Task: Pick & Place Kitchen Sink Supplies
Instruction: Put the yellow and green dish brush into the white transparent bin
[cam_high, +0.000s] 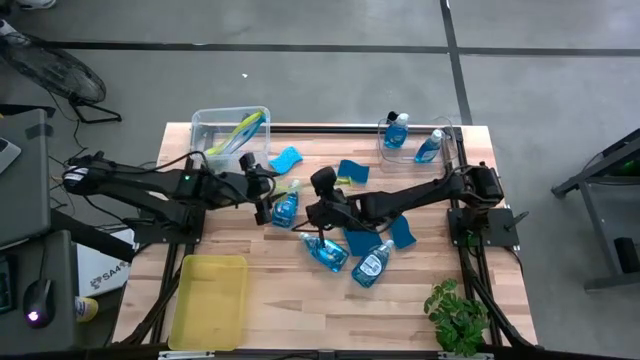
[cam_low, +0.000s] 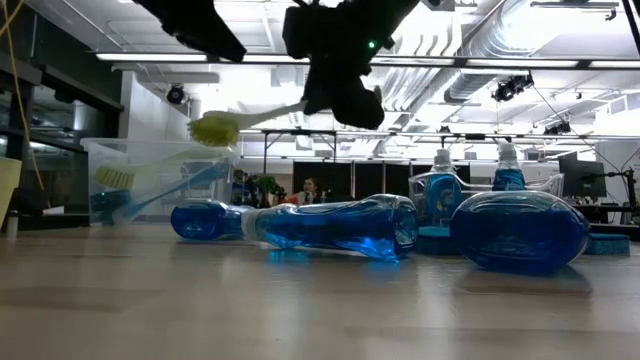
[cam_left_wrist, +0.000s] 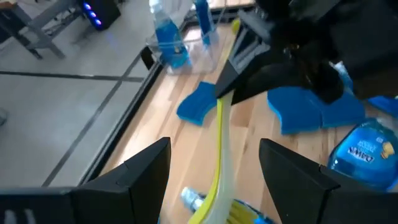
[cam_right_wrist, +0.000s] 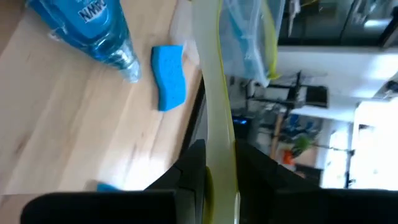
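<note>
I am counting five bottles: three (cam_high: 285, 207) (cam_high: 326, 252) (cam_high: 372, 266) lying loose, two (cam_high: 396, 130) (cam_high: 430, 146) standing in a bin (cam_high: 383, 148). I am counting four sponges (cam_high: 285, 158) (cam_high: 352, 172) (cam_high: 358, 241) (cam_high: 403, 231). I am confirming three brushes: one brush (cam_low: 215, 128) raised, two (cam_high: 240, 131) in the second bin (cam_high: 200, 122). I am logging two bins, one tray (cam_high: 210, 300), one plant (cam_high: 457, 315).

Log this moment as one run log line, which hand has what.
right hand: shut on dish brush, lifted off table | left hand: open, brush handle not yet between its fingers | stage: handover mid-air
</note>
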